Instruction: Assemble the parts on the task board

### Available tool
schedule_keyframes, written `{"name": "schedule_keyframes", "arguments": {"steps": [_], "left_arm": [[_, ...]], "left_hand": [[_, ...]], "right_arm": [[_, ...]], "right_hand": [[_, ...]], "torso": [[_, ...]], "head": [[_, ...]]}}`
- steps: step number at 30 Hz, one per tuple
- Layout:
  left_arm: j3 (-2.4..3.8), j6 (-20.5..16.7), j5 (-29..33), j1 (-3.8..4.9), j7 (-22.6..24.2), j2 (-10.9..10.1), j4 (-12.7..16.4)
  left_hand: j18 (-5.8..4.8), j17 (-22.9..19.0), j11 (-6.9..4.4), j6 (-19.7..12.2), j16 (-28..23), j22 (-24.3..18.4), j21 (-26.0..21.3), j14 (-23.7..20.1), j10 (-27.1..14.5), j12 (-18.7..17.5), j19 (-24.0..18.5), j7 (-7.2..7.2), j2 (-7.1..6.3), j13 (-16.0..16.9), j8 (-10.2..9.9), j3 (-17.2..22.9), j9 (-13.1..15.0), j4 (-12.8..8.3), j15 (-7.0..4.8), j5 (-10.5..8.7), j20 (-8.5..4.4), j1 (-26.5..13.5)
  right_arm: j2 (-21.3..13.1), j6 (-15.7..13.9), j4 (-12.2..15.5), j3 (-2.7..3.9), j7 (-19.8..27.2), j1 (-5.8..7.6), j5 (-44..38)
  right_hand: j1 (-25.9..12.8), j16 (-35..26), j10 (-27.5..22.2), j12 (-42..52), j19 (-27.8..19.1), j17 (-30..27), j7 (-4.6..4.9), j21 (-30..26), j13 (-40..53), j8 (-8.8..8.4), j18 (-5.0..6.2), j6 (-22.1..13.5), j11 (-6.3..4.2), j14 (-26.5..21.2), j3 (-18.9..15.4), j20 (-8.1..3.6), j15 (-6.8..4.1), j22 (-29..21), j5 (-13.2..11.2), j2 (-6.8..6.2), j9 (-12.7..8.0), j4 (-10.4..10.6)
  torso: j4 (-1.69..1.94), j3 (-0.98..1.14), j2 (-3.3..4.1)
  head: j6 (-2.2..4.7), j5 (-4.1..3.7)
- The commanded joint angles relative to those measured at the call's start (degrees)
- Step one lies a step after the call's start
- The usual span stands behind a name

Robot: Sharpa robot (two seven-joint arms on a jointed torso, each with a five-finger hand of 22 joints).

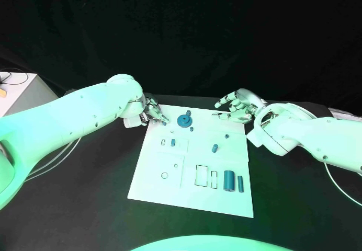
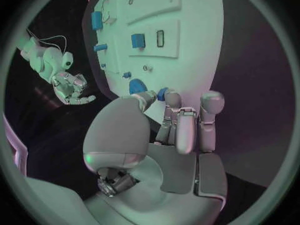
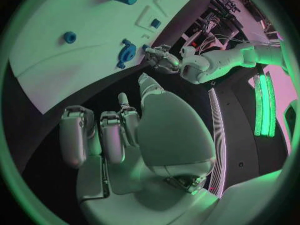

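Only blue parts (image 1: 229, 183) on task board (image 1: 155, 187)

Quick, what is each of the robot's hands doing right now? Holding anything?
Left hand: fingers curled at the white board's far corner; whether it holds a piece cannot be told.
Right hand: open, holding nothing, beside the board's far edge.

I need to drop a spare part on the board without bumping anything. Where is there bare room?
The task board is bare along its near edge, below the ring outline and the two blue cylinders lying on their sides. The far end is crowded: the blue disc sits between the left hand and right hand.
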Motion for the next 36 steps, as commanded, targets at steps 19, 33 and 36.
{"name": "schedule_keyframes", "arguments": {"steps": [19,33,36], "left_arm": [[0.01,-1.53,1.44,-0.03,0.79,-0.56,1.05],[-0.08,-5.38,5.91,0.01,0.64,-7.52,12.11],[-0.29,-5.51,4.62,-0.01,0.58,-9.04,14.92]], "left_hand": [[0.56,4.18,-0.55,-1.93,0.56,1.14,1.27,2.3,1.33,0.55,0.25,-0.37,-0.5,-0.02,4.35,17.24,3.37,-5.56,-0.78,-0.31,-0.58,4.92],[0.0,6.29,-1.52,0.9,1.53,4.65,3.68,3.31,7.82,5.14,2.35,-1.28,-4.02,7.57,6.62,26.36,4.31,-12.11,-1.69,6.35,-1.33,-1.96],[-0.11,6.78,-1.73,1.41,1.74,5.26,4.09,3.51,8.63,5.61,2.71,-1.51,-4.11,8.47,6.88,27.53,4.35,-13.22,-1.9,7.4,-1.53,-3.03]], "right_arm": [[0.08,0.66,-0.1,0.01,0.33,-0.01,-0.36],[-0.63,0.83,-0.04,0.0,0.17,-0.01,-0.32],[-0.73,0.83,-0.08,0.0,0.15,-0.01,-0.31]], "right_hand": [[-0.03,-0.12,-0.25,0.02,2.38,14.54,0.0,-0.15,6.09,-0.32,0.42,0.3,-0.12,5.92,0.4,0.27,0.2,9.2,0.22,0.46,-0.09,-0.1],[-0.02,-0.14,-0.27,0.0,2.36,14.52,-0.01,-0.21,6.07,-0.32,0.43,0.34,-0.13,5.91,0.5,0.27,0.19,9.17,0.49,0.52,-0.08,-0.14],[-0.02,-0.14,-0.27,0.0,2.36,14.52,-0.01,-0.21,6.07,-0.32,0.43,0.34,-0.13,5.91,0.5,0.27,0.19,9.17,0.49,0.52,-0.08,-0.14]], "torso": [[0.03,0.04,-0.09],[0.29,0.16,-0.36],[0.34,0.17,-0.44]], "head": [[-0.15,-0.07],[-0.24,0.03],[-0.34,0.02]]}}
